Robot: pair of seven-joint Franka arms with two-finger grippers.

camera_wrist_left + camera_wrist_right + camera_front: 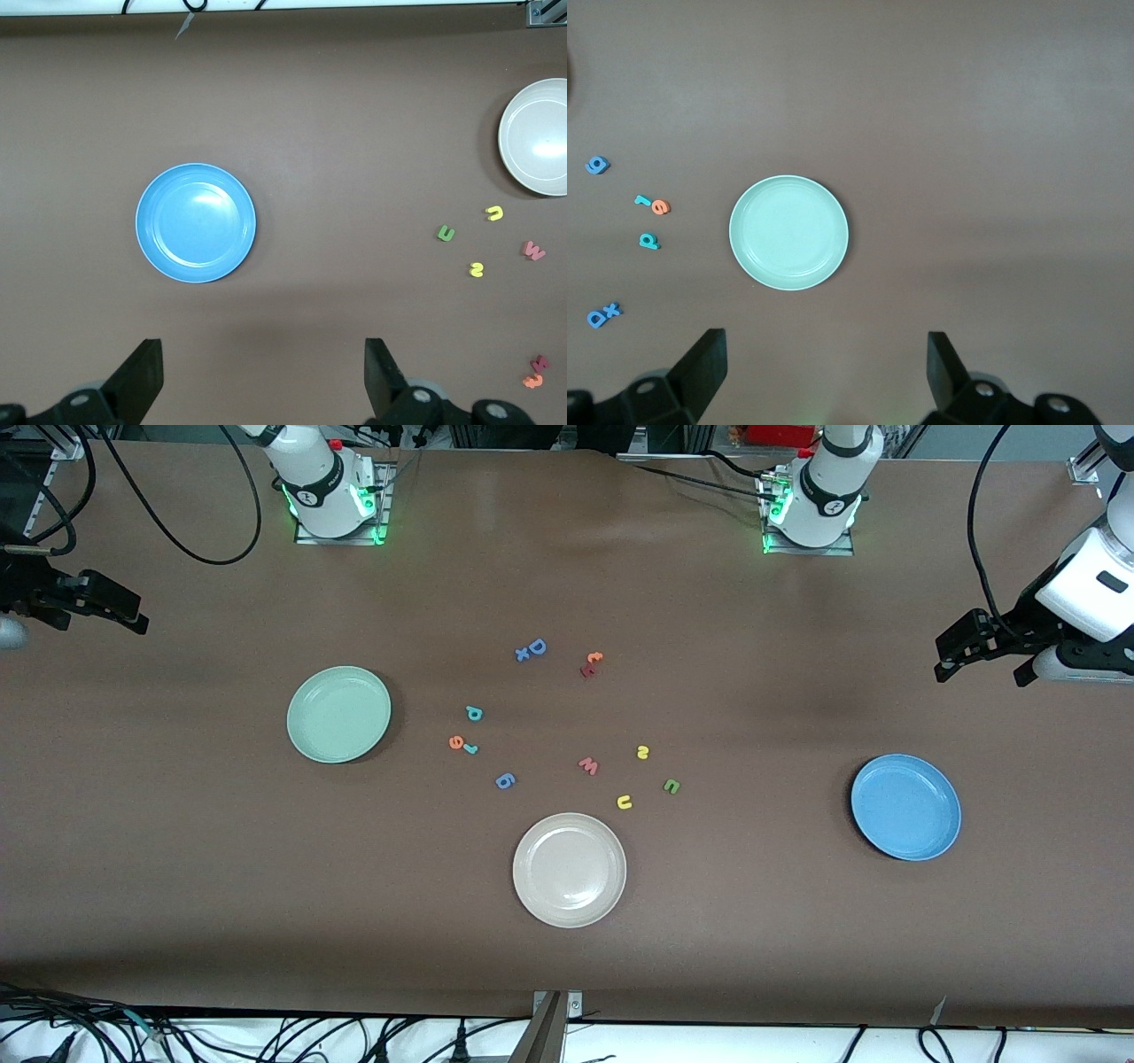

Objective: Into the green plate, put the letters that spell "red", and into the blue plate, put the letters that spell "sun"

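Note:
The green plate lies toward the right arm's end, the blue plate toward the left arm's; both hold nothing. Beside the green plate lie the teal "d", orange "e" and teal "r". Mid-table lie the yellow "s", yellow "u" and green "n". My left gripper hangs open over bare table beside the blue plate. My right gripper hangs open beside the green plate.
A cream-white plate sits nearest the front camera. Other letters lie about: a blue "g", a blue "D" with an "x", a pink "w", and an orange and a red letter.

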